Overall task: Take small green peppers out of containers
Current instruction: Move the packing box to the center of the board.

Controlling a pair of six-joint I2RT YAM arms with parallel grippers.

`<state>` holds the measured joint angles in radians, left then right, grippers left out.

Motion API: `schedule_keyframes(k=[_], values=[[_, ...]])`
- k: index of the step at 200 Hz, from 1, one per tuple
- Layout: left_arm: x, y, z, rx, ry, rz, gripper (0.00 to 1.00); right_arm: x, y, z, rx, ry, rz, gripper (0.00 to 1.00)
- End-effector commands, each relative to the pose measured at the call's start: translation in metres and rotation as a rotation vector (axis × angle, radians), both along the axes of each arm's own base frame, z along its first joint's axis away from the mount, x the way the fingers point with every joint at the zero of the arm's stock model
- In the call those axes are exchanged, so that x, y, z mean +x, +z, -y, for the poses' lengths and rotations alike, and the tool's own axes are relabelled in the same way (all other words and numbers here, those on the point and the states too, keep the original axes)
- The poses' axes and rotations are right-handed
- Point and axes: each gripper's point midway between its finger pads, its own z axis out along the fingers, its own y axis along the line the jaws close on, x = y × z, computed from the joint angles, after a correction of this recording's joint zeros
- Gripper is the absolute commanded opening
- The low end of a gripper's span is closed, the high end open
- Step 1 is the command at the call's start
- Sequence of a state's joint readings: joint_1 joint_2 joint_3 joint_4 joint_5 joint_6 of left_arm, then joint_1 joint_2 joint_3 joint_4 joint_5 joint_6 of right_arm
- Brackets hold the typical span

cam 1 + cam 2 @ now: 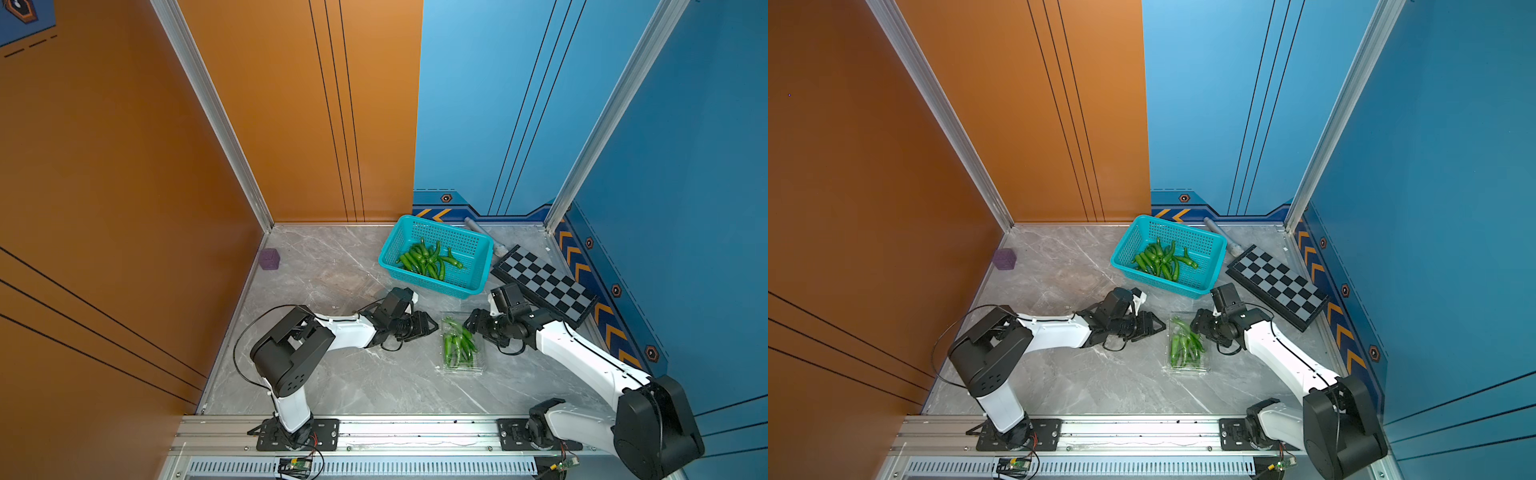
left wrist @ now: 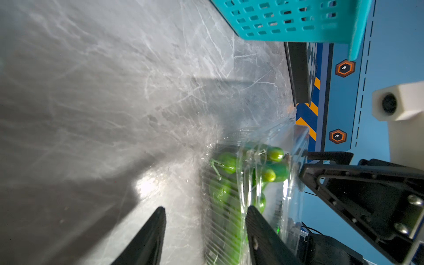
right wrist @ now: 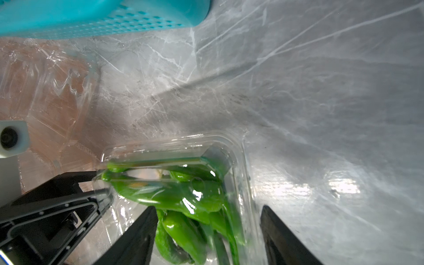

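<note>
Small green peppers [image 1: 457, 345] heaped in a clear container [image 1: 476, 368], flat on the marble tabletop [image 1: 353, 374] between the two arms. More of them loose in the teal basket [image 1: 469, 245] just behind.

Left gripper [image 1: 433, 326] low and level at the container's left side, forearm stretched across from a raised elbow. Jaws parted, nothing clamped. One finger [image 2: 259, 229] over the clear plastic, its mate on the bare-table side, the container's edge in between.

Right gripper [image 1: 468, 322] facing it from the opposite side, arm slanting in from its base on the front rail. Jaws spread wide, astride the container's side wall, no squeeze showing.

Basket rim close behind both wrists. Chessboard [image 1: 544, 282] just beside the right wrist, along the blue wall. Open marble in front of the container and out to the left. Purple cube [image 1: 269, 259] well apart, by the orange wall.

Clear lid [image 3: 46, 87] closed over the peppers, plain only in the wrist views and nearly lost from above. Left fingertip close to the container's rim in the right wrist view, contact impossible to tell. Basket's peppers and cube only in both top views.
</note>
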<state>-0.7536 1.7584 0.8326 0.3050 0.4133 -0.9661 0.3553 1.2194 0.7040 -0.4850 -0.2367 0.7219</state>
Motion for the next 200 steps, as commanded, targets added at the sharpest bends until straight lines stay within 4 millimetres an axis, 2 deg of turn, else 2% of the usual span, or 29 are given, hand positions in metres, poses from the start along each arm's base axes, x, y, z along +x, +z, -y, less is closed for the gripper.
schedule_keyframes(k=[1, 77, 167, 187, 200], values=[[0.0, 0.008, 0.01, -0.034, -0.032, 0.021, 0.58, 0.005, 0.004, -0.006, 0.013, 0.028, 0.018, 0.73], [-0.005, 0.003, 0.022, -0.034, -0.063, 0.007, 0.57, 0.008, 0.004, -0.018, 0.029, 0.066, 0.019, 0.72], [-0.003, 0.01, 0.026, -0.05, -0.067, 0.02, 0.56, 0.008, 0.008, -0.022, 0.046, 0.073, 0.03, 0.72], [-0.002, 0.009, 0.026, -0.048, -0.065, 0.021, 0.51, 0.009, 0.009, -0.025, 0.052, 0.09, 0.039, 0.73], [-0.002, 0.01, 0.026, -0.05, -0.067, 0.023, 0.43, 0.009, 0.009, -0.026, 0.056, 0.1, 0.038, 0.74]])
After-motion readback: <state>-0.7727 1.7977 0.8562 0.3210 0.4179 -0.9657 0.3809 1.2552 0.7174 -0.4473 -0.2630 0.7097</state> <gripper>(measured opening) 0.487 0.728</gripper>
